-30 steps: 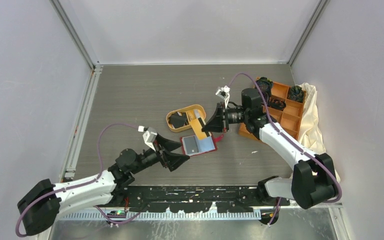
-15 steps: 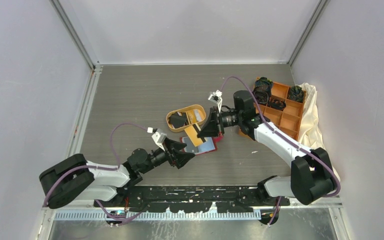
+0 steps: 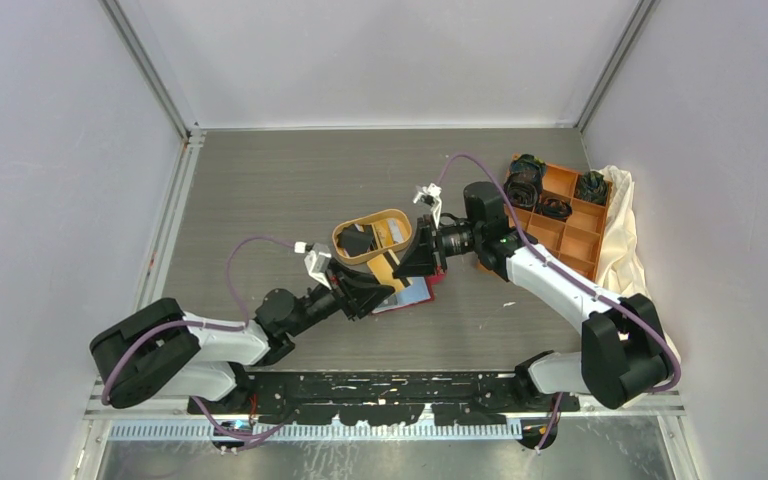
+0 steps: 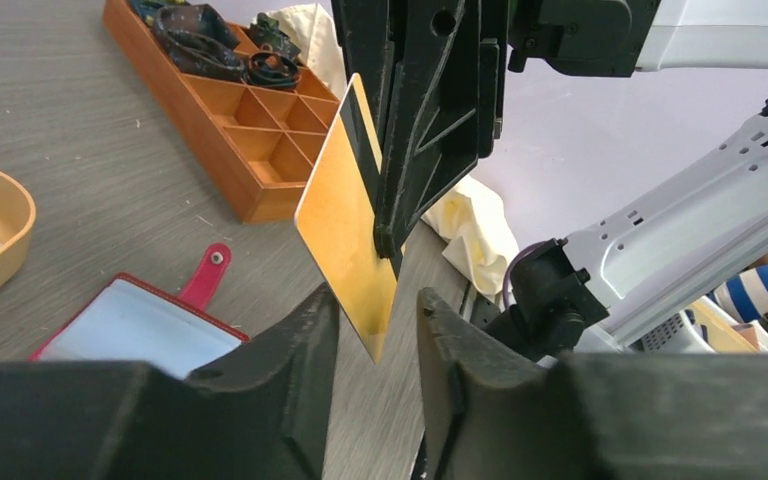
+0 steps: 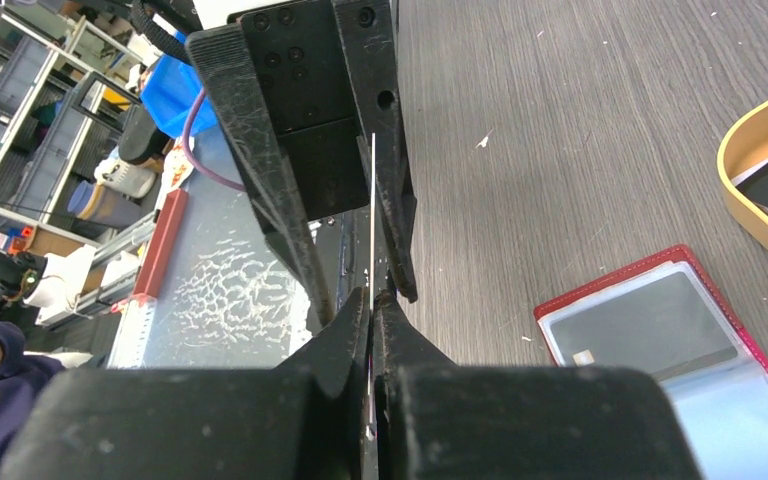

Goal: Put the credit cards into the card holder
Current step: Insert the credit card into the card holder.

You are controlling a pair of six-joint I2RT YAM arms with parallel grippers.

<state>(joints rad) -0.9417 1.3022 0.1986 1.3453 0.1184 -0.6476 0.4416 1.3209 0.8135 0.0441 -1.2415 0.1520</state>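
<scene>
My right hand (image 5: 371, 325) is clamped on the yellowish card (image 4: 345, 225); my left hand (image 4: 372, 310) stands apart around its lower corner, above the open card holder (image 4: 135, 325)

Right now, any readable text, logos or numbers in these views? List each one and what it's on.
None readable.
yellow card, clamped in the right gripper: the face in view is gold with a black stripe, with no print visible.
card holder: there is a small pale mark behind the clear window, too small to read.
</scene>
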